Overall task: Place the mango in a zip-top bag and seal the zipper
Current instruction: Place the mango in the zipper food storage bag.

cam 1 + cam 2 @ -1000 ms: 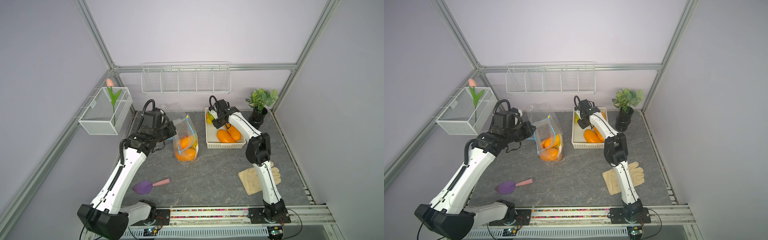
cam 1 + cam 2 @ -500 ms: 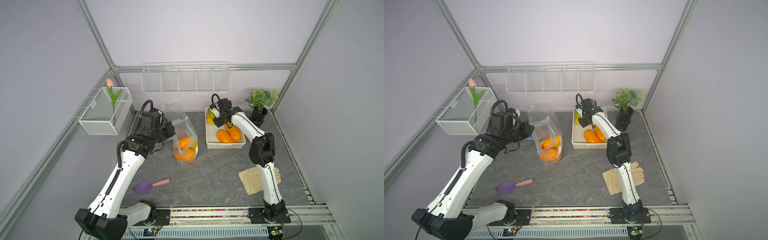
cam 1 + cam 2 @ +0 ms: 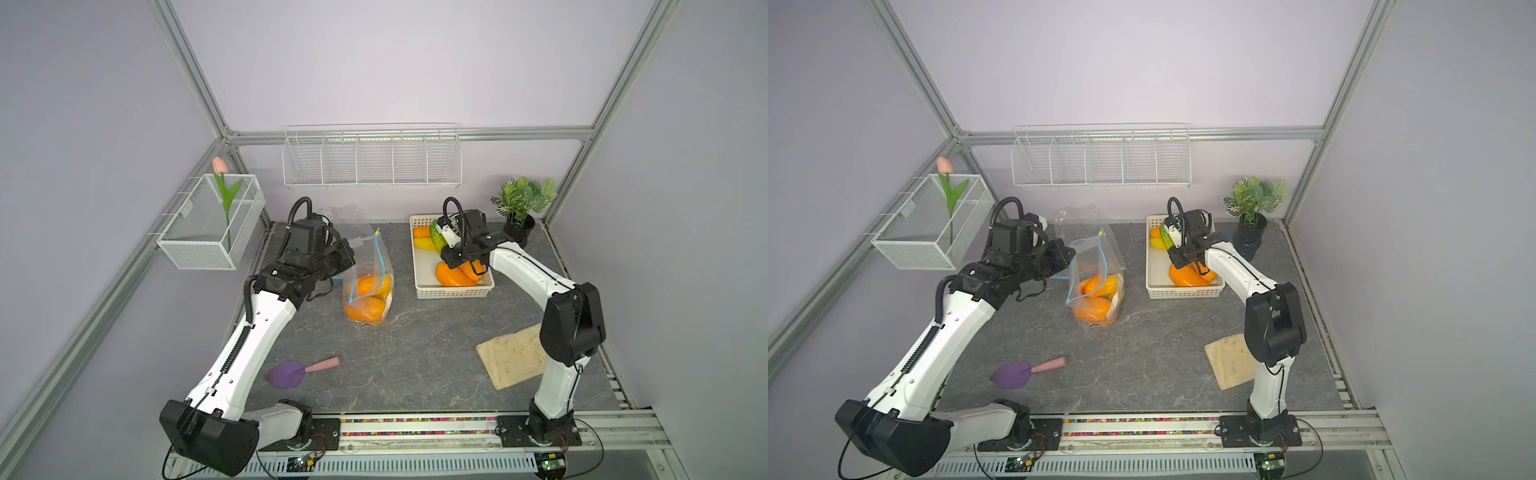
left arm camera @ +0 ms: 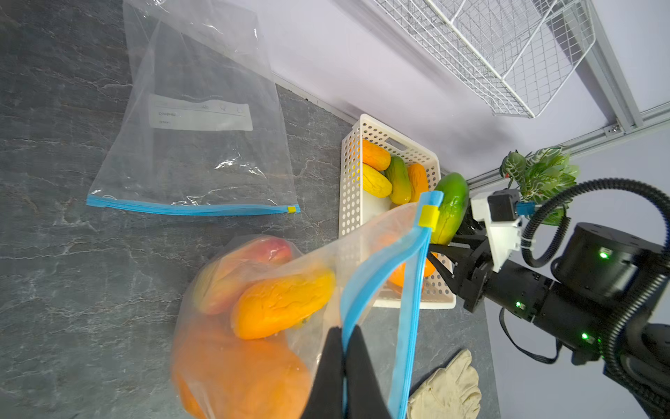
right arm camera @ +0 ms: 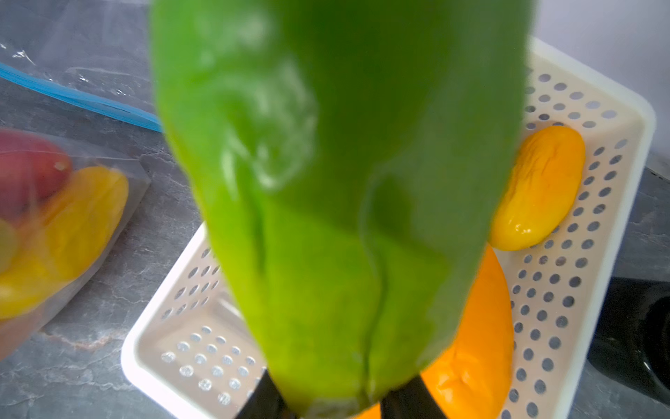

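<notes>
A clear zip-top bag (image 3: 368,291) (image 3: 1096,282) with a blue zipper stands open on the table, with several orange mangoes inside. My left gripper (image 4: 343,332) (image 3: 347,259) is shut on the near side of its blue zipper strip (image 4: 377,275) and holds the mouth up. My right gripper (image 5: 337,395) (image 3: 442,245) is shut on a green mango (image 5: 337,181) (image 4: 449,210) (image 3: 1165,237). It holds the mango above the white basket (image 3: 453,289), to the right of the bag's mouth.
The basket (image 5: 145,348) holds more mangoes, orange (image 5: 471,344) and yellow (image 5: 536,188). A second, flat bag (image 4: 192,145) lies by the back wall. A potted plant (image 3: 521,208), a glove (image 3: 511,361) and a purple scoop (image 3: 291,372) stand or lie around.
My right gripper has closed on the green mango and shifted a little forward over the basket with it. The left gripper has kept its hold on the bag.
</notes>
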`<state>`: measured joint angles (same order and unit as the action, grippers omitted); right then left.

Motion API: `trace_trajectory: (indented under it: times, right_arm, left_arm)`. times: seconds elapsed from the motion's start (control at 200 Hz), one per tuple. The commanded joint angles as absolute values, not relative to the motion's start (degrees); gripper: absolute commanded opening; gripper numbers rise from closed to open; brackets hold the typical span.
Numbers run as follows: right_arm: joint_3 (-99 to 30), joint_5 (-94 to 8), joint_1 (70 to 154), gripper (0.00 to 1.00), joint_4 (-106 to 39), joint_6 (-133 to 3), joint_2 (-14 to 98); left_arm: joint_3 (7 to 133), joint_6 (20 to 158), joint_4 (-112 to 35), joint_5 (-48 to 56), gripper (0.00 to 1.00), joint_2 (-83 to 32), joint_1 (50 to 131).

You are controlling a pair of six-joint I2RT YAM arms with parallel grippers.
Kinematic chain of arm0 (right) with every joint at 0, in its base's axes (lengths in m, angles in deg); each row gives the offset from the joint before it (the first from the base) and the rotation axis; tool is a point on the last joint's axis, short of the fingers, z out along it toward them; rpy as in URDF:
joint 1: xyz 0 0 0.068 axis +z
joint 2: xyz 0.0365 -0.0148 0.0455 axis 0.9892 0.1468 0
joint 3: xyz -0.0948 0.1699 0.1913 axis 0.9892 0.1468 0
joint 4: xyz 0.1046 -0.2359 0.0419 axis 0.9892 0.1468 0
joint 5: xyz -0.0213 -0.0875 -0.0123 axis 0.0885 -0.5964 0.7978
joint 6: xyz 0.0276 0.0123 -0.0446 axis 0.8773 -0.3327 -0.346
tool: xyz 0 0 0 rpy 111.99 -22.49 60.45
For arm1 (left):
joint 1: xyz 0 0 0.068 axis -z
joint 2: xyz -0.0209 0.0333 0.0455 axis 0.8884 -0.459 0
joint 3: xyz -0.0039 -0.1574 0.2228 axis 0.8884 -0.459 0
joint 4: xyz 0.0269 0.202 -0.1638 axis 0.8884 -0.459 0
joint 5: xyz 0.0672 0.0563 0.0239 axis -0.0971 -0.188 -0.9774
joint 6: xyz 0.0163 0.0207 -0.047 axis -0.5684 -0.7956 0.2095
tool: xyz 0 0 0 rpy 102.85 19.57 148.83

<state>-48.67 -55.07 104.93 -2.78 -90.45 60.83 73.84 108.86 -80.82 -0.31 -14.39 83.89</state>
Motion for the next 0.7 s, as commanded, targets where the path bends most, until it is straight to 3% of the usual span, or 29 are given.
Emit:
trace_trajectory:
  times: [0.0, 0.28, 0.46, 0.7]
  right_arm:
    - [-46.1, -53.2, 104.7, 0.23, -4.7, -88.7, 58.7]
    - [-41.7, -46.2, 106.4, 0.21, -6.9, -85.9, 46.2]
    - [-41.1, -43.3, 113.1, 0.2, -8.0, -84.5, 40.0]
    - [-42.5, -41.2, 121.3, 0.2, -10.8, -82.7, 41.8]
  left_arm:
    - [75.4, 109.8, -79.1, 0.4, 0.0, -15.1, 83.8]
    - [80.1, 109.6, -78.2, -0.3, 0.0, -20.4, 87.9]
    - [84.6, 109.5, -77.2, 0.3, 0.0, -24.4, 90.9]
    - [83.8, 109.6, -76.7, 0.2, 0.0, -23.5, 91.1]
